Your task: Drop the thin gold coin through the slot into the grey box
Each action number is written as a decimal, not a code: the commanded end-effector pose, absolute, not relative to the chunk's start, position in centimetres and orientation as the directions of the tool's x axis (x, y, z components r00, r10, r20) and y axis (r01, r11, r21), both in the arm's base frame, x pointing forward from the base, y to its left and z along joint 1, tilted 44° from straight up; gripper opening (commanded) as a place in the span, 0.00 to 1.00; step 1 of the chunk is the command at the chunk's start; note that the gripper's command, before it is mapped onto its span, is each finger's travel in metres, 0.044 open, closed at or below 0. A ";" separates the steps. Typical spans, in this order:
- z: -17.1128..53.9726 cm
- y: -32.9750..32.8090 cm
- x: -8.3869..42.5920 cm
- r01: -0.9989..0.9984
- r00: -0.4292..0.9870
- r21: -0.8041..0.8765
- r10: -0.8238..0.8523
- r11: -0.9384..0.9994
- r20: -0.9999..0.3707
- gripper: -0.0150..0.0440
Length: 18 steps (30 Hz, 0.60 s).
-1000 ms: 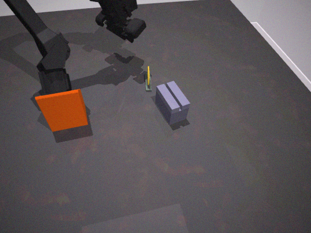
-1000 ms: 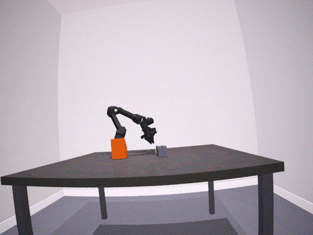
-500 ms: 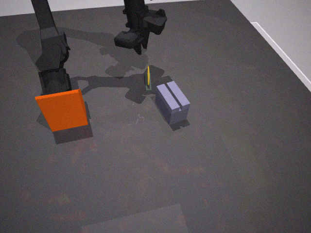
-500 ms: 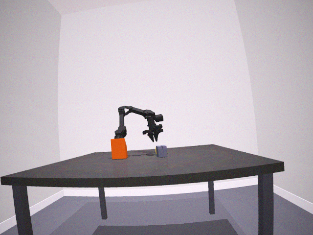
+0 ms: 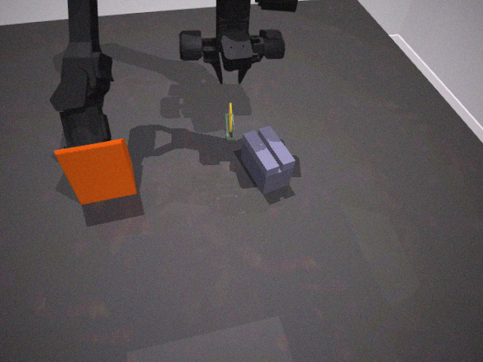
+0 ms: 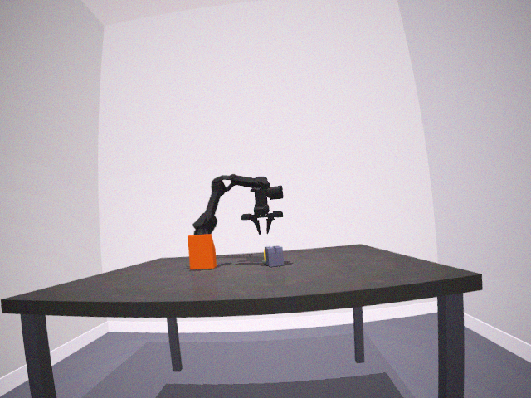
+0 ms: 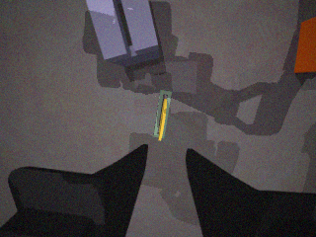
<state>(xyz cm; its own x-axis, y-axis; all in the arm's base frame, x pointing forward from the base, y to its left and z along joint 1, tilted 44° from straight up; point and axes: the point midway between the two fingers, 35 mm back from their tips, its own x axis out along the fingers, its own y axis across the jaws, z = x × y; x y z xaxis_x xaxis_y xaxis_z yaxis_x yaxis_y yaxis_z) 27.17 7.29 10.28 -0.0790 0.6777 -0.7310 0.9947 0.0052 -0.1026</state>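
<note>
On your worktop (image 5: pixel 351 234), the orange block (image 5: pixel 97 171) stood at the left, by the arm's base. The grey box (image 5: pixel 267 157) sat right of centre, its slot (image 5: pixel 269 149) facing up. Your tool (image 5: pixel 230 81) hung high above the worktop beyond the coin, fingers partly apart and gripping nothing. The gold coin (image 5: pixel 230 117) stood upright on edge in its green holder (image 5: pixel 230 132), just beside the box's far-left corner.
</note>
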 end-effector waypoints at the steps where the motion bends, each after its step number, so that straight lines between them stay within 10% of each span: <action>1: 10.4 7.0 27.4 0.991 -0.079 -0.134 0.685 -0.027 -0.724 0.53; 18: 6.9 10.6 27.0 0.991 -0.078 -0.133 0.687 -0.027 -0.722 0.53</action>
